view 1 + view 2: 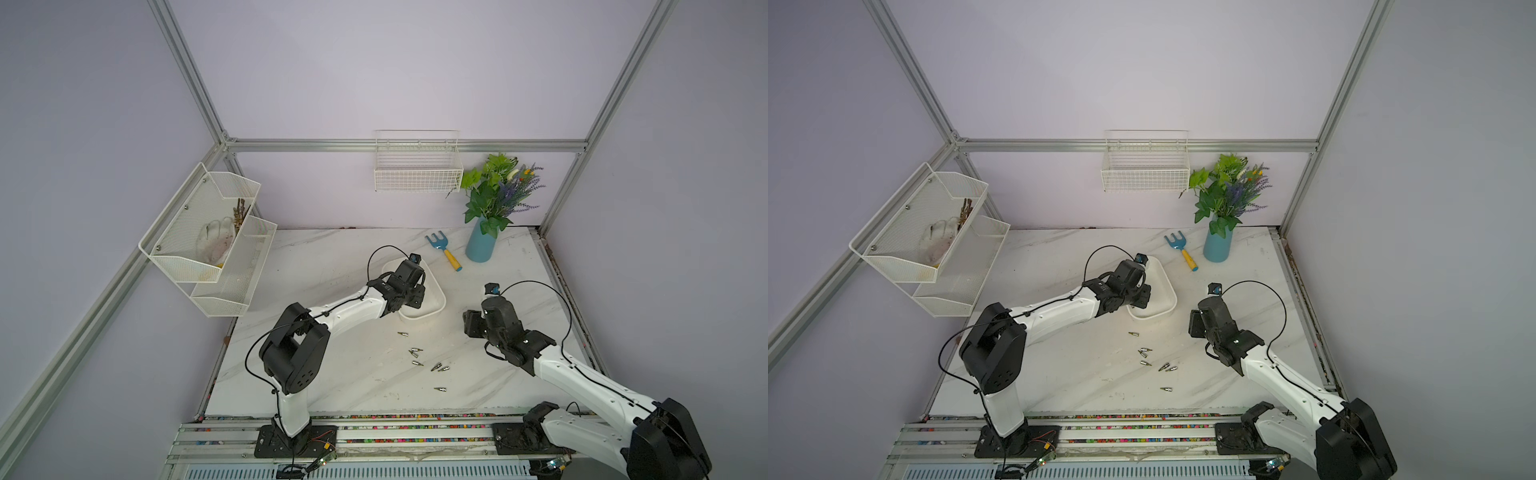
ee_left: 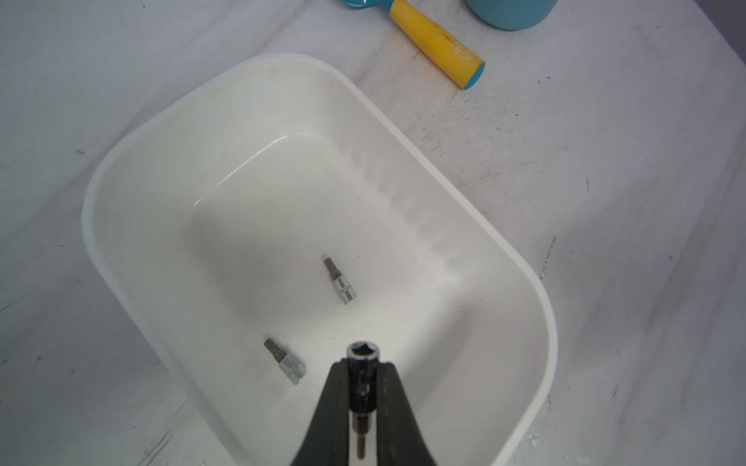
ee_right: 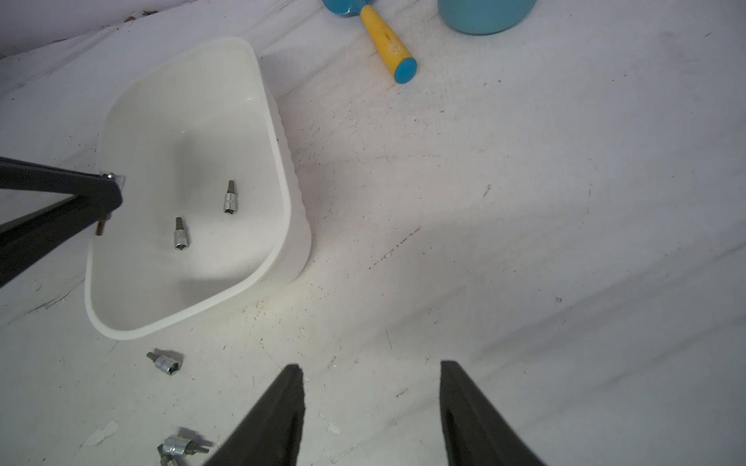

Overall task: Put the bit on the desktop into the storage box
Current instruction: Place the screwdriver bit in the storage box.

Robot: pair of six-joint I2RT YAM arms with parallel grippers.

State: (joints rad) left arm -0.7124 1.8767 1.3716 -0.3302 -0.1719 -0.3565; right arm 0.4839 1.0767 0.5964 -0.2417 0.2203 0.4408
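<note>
Left wrist view shows the left hand [image 2: 364, 368] pinched shut on a bit [image 2: 361, 397], with the socket end poking past the fingertips and the thin tip pointing back between the fingers. It hangs over the inside of the box [image 2: 133, 193], near one end and above the floor. On that floor a second bit [image 2: 341, 282] and a third bit [image 2: 286, 362] lie apart from each other. In the right wrist view the right hand [image 3: 371, 365] stands partly open with nothing between its fingers, over bare bench [image 3: 524, 242] to the right of the box. A stray bit [image 3: 164, 363] lies on the bench just outside the box's near end. In both top views several loose bits [image 1: 417, 363] are scattered on the bench in front of the box, between the two arms. A rake [image 1: 444, 251] and a vase [image 1: 481, 245] sit behind the box, toward the back wall.
</note>
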